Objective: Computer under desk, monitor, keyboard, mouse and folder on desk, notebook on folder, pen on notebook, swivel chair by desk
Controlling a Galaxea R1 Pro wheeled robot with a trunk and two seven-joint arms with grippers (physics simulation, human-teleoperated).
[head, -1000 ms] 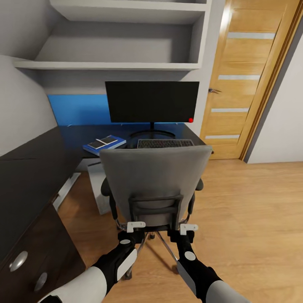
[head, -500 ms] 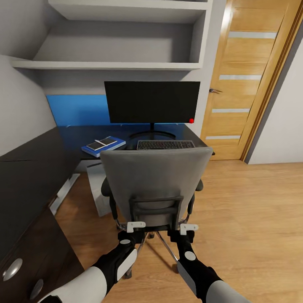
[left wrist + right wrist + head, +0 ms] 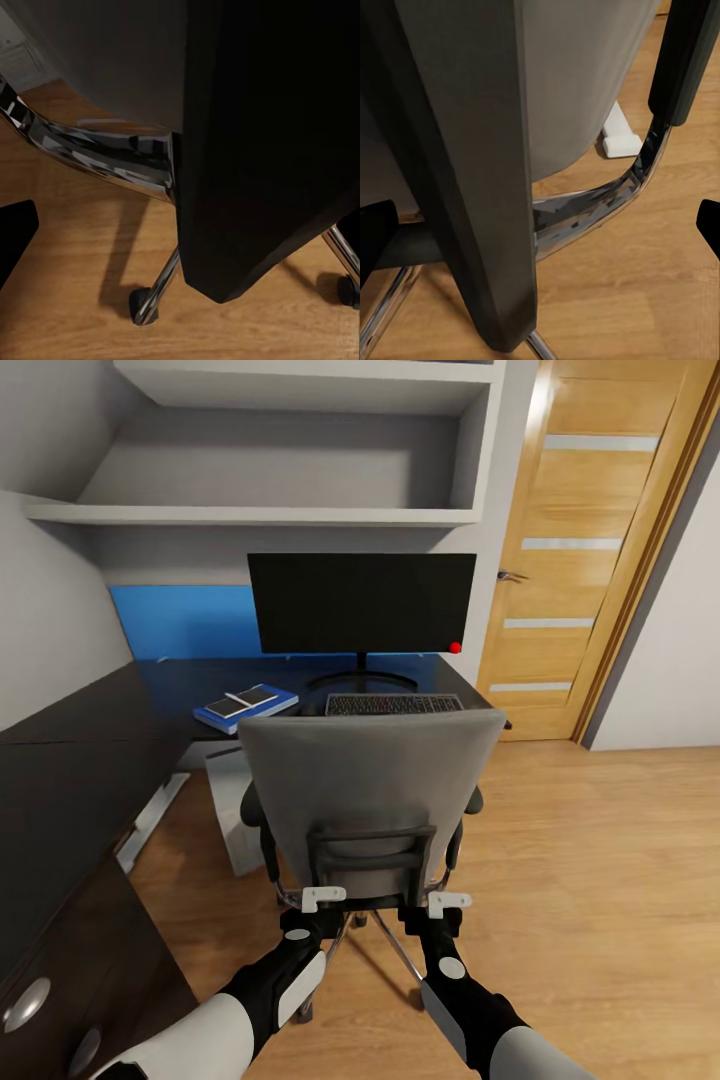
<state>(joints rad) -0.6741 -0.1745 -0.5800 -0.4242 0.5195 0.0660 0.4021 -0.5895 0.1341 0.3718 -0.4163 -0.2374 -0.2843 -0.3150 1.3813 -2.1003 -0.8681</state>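
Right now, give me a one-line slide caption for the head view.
Both grippers, left and right, at the swivel chair back, facing the desk with monitor and keyboard.

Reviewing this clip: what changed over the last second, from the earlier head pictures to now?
Little. Most of the scene shifted slightly in the head view, the desk drawers most, which points to the camera and base moving, not the things. Almost all of that shift came in the first half second. The swivel chair and both claws, left and right, behind its back, kept their places in the picture.
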